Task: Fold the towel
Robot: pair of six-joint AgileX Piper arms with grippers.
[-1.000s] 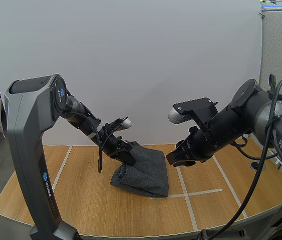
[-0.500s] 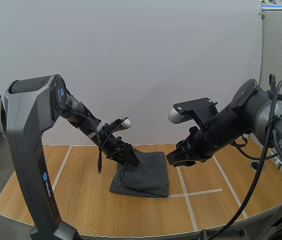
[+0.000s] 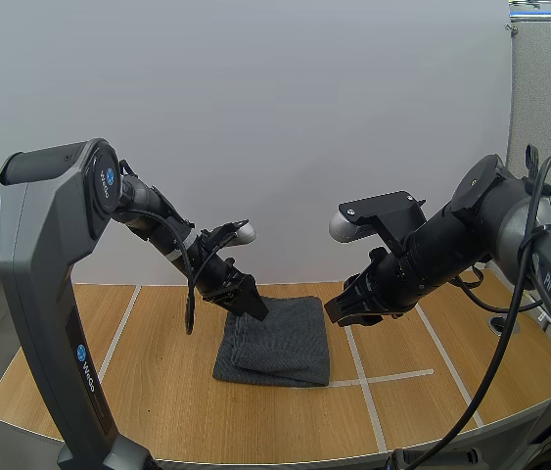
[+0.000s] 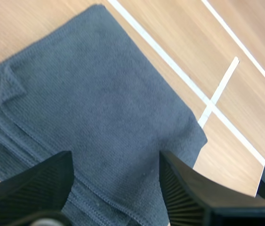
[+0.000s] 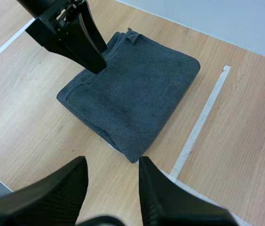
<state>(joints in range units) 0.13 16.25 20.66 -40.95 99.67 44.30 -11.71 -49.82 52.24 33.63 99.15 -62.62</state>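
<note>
A dark grey towel lies folded flat on the wooden table. My left gripper hovers just above the towel's back left edge, open, with nothing between its fingers. In the left wrist view its ribbed fingers stand wide apart over the towel, where a small corner flap sticks up. My right gripper hangs open in the air to the right of the towel. From the right wrist view, the right gripper is over bare wood beside the towel, and the left gripper is over its far edge.
White tape lines cross the table just right of the towel and run under its front right corner. Another tape line runs along the table's left side. Bare wood lies in front of the towel up to the table's curved front edge.
My left gripper has opened and let go of the towel's edge, then drawn up and back to the left. The lifted fold has dropped flat. The right arm has not moved.
</note>
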